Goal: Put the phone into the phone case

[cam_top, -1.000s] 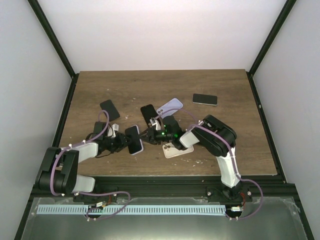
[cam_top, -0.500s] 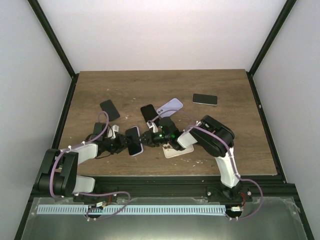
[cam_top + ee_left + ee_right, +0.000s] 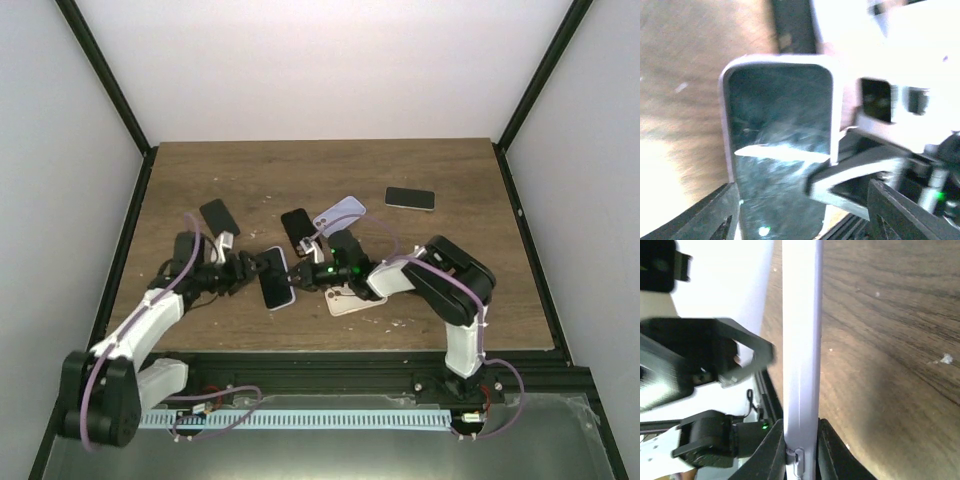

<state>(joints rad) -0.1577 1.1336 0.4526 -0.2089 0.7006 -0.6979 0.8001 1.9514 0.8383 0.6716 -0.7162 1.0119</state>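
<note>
Over the wooden tabletop (image 3: 200,170), the left claw (image 3: 250,270) stands open, fingers spread wide either side of the phone (image 3: 276,279); the right claw (image 3: 302,275) is clamped on its opposite edge, phone mid-tabletop between both claws

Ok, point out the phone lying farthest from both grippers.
The dark phone lying alone toward the back right of the table; all the others sit bunched together left of it.

6 phones/cases (image 3: 276,278) (image 3: 219,216) (image 3: 297,228) (image 3: 338,212) (image 3: 410,198) (image 3: 350,302) tot. — 2 arms (image 3: 150,315) (image 3: 455,285)
</note>
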